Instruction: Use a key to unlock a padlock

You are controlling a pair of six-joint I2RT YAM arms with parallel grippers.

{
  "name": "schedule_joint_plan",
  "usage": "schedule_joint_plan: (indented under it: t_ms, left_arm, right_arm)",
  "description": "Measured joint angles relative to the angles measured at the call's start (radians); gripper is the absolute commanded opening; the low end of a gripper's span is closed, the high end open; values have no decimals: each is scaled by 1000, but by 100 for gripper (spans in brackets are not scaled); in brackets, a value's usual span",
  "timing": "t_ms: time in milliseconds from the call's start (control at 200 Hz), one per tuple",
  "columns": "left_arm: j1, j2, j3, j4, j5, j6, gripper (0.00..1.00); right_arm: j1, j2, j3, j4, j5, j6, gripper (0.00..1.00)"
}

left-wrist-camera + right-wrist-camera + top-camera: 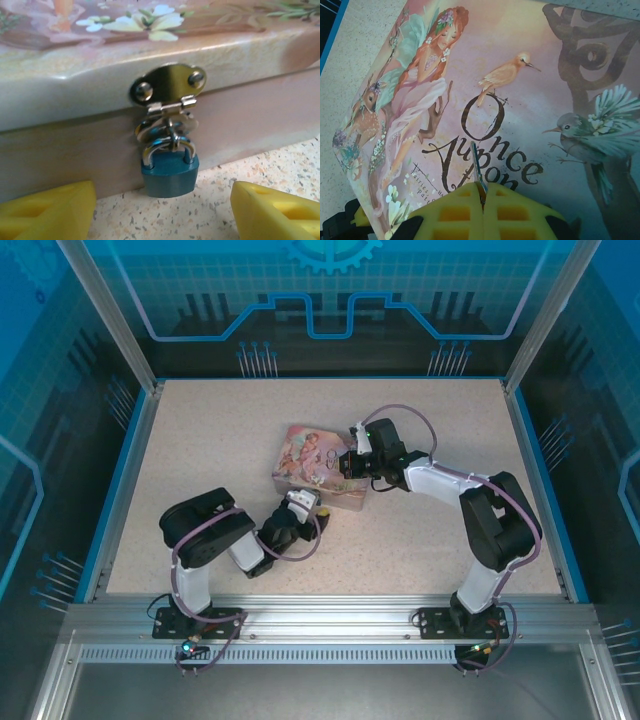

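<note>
The small blue padlock (170, 176) hangs by its silvery shackle from the brass hasp (167, 86) on the front wall of the pink pictured tin (318, 467). My left gripper (162, 212) is open, its yellow fingers (47, 212) spread to either side just in front of the padlock, not touching it. My right gripper (482, 197) is shut on the key (477, 165), a thin metal blade that sticks out between the yellow pads above the tin's lid (520, 100). From above, the left gripper (312, 508) sits at the tin's front edge and the right gripper (347, 464) over its right end.
The tin stands mid-table on the speckled tabletop (220, 430). Blue rails (125, 490) and glass walls enclose the table. Bare surface lies to the left, behind the tin and in the right front area.
</note>
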Motion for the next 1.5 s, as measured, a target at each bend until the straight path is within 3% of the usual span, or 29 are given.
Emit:
schedule_joint_plan:
  t_ms: [300,600,825,1156,1321,1501]
  left_arm:
    - [-5,0,21,16,-67,0,60]
    - [-5,2,33,22,-86,1,39]
    - [-5,0,43,1,-89,-1,35]
    - [-5,-77,103,-205,-70,-29,35]
    - [-5,-155,163,-394,-57,-68,35]
    - [-5,-231,272,-610,-38,-149,31]
  right_arm:
    - [0,0,0,0,0,0,0]
    - [2,0,0,0,0,0,0]
    - [2,0,2,-3,4,-4,0]
    - [14,-75,5,-72,26,-27,0]
    - [6,-232,-39,-96,49,-50,0]
    - [-10,-443,-213,-103,53,-87,0]
